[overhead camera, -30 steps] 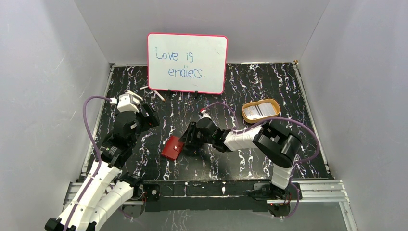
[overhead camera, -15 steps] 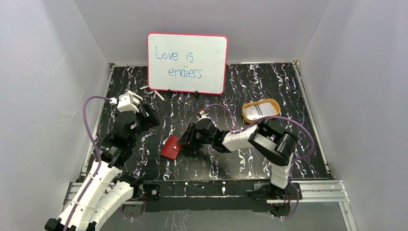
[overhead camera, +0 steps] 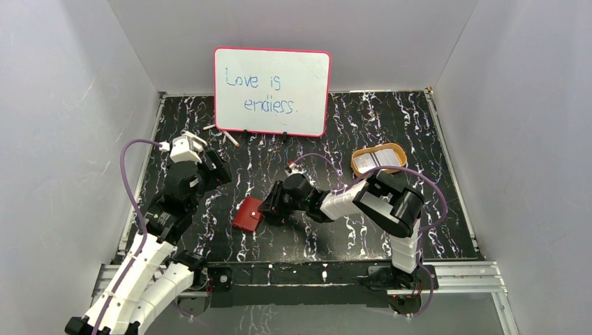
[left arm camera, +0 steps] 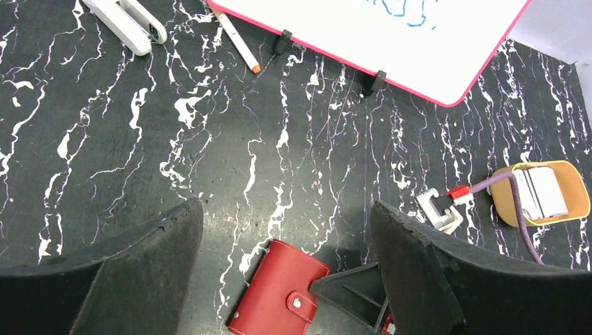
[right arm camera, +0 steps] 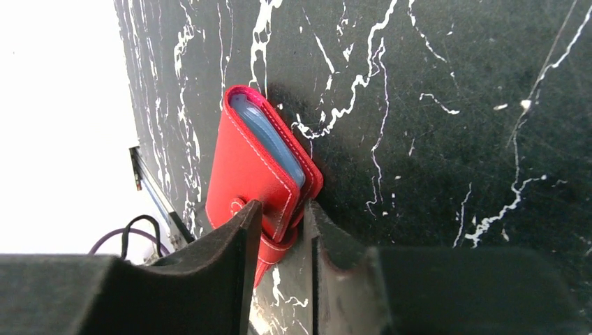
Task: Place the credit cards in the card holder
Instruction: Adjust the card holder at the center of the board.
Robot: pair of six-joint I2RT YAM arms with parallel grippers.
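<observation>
The card holder [overhead camera: 247,213], a dark-red wallet, lies closed on the black marbled table, left of centre. It also shows in the left wrist view [left arm camera: 276,289] and the right wrist view [right arm camera: 248,164], where grey-blue lining shows at its edge. My right gripper [overhead camera: 269,207] lies low at the wallet's right edge, its jaws [right arm camera: 283,209] narrowed on the wallet's corner and snap tab. My left gripper [overhead camera: 213,167] is open and empty [left arm camera: 285,209], held above the table left of the wallet. The credit cards [overhead camera: 378,161], pale rectangles, lie in the orange-rimmed tray; they also show in the left wrist view [left arm camera: 541,192].
The orange-rimmed tray [overhead camera: 357,156] sits at the right rear. A pink-framed whiteboard [overhead camera: 272,91] stands at the back. A marker [left arm camera: 237,42] and a white oblong object [left arm camera: 129,17] lie at the back left. Grey walls enclose the table.
My right gripper has lowered slightly and narrowed at the wallet and its elbow has swung left. The wallet has shifted slightly left. The left arm has not moved.
</observation>
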